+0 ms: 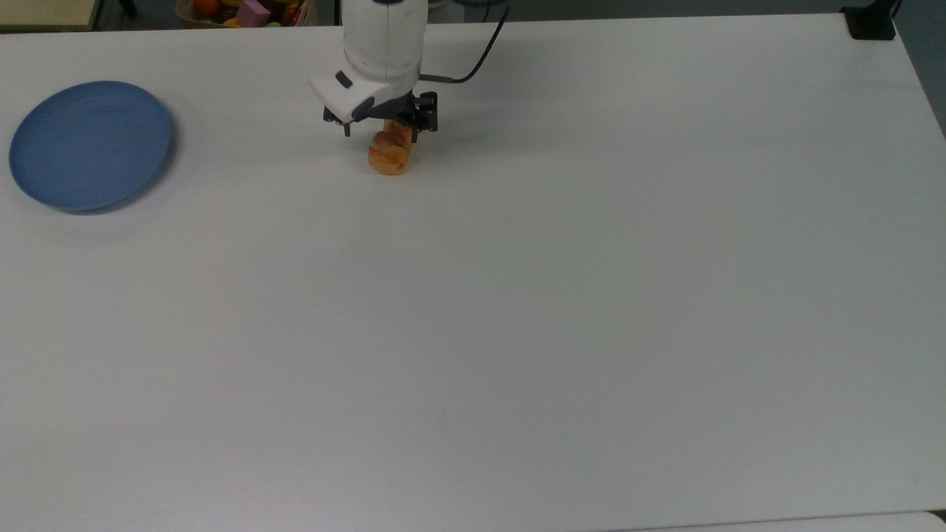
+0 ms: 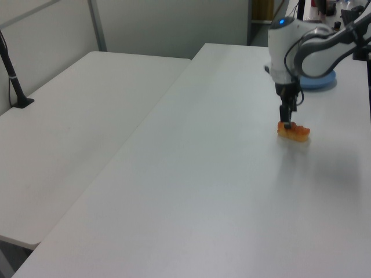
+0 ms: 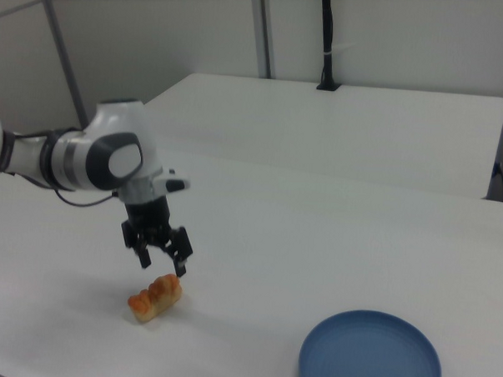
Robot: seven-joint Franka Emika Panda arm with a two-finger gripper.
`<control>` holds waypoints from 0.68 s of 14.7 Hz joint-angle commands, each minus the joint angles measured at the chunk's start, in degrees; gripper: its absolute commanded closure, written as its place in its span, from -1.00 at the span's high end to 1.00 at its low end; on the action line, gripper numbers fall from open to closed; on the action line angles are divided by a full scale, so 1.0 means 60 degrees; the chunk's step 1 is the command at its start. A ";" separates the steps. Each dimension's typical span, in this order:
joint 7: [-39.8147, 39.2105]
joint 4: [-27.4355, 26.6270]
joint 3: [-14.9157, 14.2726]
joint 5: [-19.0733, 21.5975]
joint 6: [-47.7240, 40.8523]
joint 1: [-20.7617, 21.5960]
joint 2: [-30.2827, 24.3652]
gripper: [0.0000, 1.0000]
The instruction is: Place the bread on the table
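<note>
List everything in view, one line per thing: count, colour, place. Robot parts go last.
bread: one, golden-orange, lying on the table just below the gripper, far from the plate.
plate: one, blue, at the top view's left edge of the table, nothing on it.
table: one, white, under everything.
second table: one, white, alongside on the left view's left.
black post: one, standing at the second table's far edge in the right view.
bin of toys: one, mixed colours, past the table's top edge in the top view.
gripper: one, black, open, just above the bread.
arm: one, white and grey.
</note>
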 commanded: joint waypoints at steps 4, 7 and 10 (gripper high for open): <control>0.0242 0.2736 -0.0053 0.0884 -0.2070 -0.0307 -0.0631 1.00; 0.0169 0.3734 -0.0170 0.0884 -0.2860 -0.0308 -0.0631 1.00; 0.0154 0.4190 -0.0156 0.0884 -0.3653 -0.0308 -0.0646 1.00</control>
